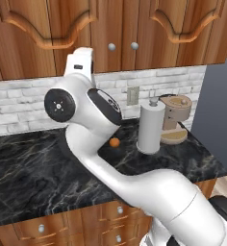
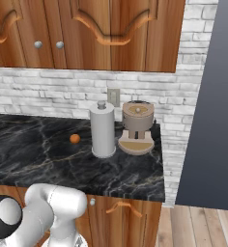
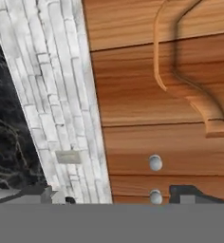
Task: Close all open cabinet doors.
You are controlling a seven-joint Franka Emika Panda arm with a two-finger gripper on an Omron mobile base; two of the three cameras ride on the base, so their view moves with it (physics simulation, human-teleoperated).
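Black marble countertop (image 1: 29,163) runs below a white brick backsplash (image 2: 48,91), with reddish-brown wall cabinet doors (image 1: 110,29) mounted above it. Each door stands with its long axis vertical and faces out into the room; in both base views the door faces lie flush in one plane, and two small round silver knobs (image 1: 123,46) sit close together on either side of a door seam. The hand view is rolled, so the doors' length runs across that picture; the two knobs appear there one above the other, next to a raised arch carving (image 3: 194,95). The gripper (image 3: 118,197) is spread wide and released, grasping nothing: its two dark fingertips (image 3: 190,193) stand far apart at the bottom edge of the hand view, one over the wood, the other over the brick and counter. Whether either tip touches the door cannot be determined. In the left base view the white arm (image 1: 86,115) reaches up toward the cabinets and its upper link covers the hand itself. On the counter stand a paper towel roll (image 2: 103,130) on an upright holder, a tan coffee machine (image 2: 136,126) just beside it, and a small orange object (image 2: 75,139) too small to identify. Door tops are cut off by the frame edges. Short drawer fronts (image 1: 81,221) sit under the counter.
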